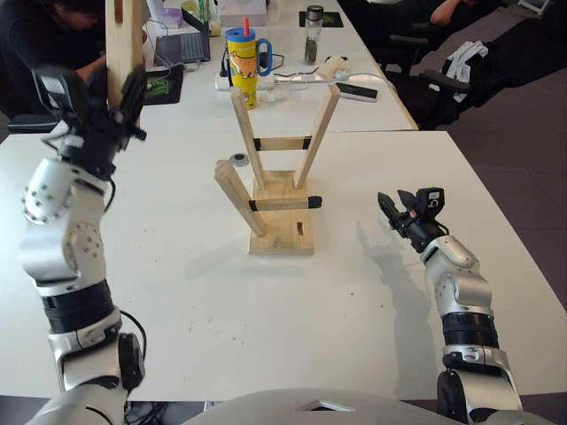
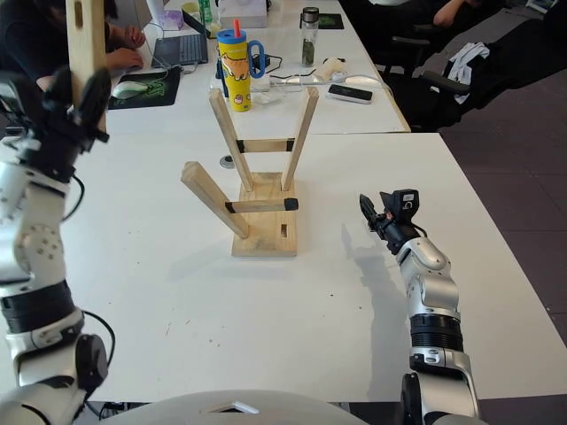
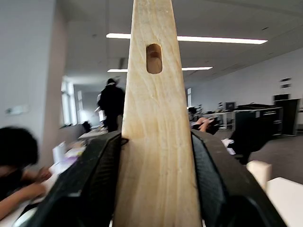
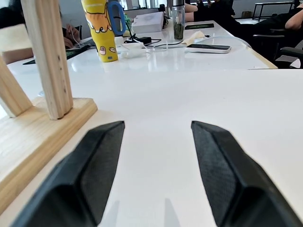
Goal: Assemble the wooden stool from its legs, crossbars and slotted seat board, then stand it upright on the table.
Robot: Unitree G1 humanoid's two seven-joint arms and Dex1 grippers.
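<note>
Left tool (image 1: 112, 94) clamping leg (image 1: 124, 40), top cropped

Open table (image 1: 221, 310) stretches across the lower frame; the half-built stool (image 1: 282, 226) blocks the centre, a yellow cup (image 1: 241, 66) behind it.

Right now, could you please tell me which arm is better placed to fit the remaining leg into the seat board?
Left. The left hand grips the loose leg, held upright, raised. The right hand is open and empty beside the seat board, so it could probably only steady that.
</note>
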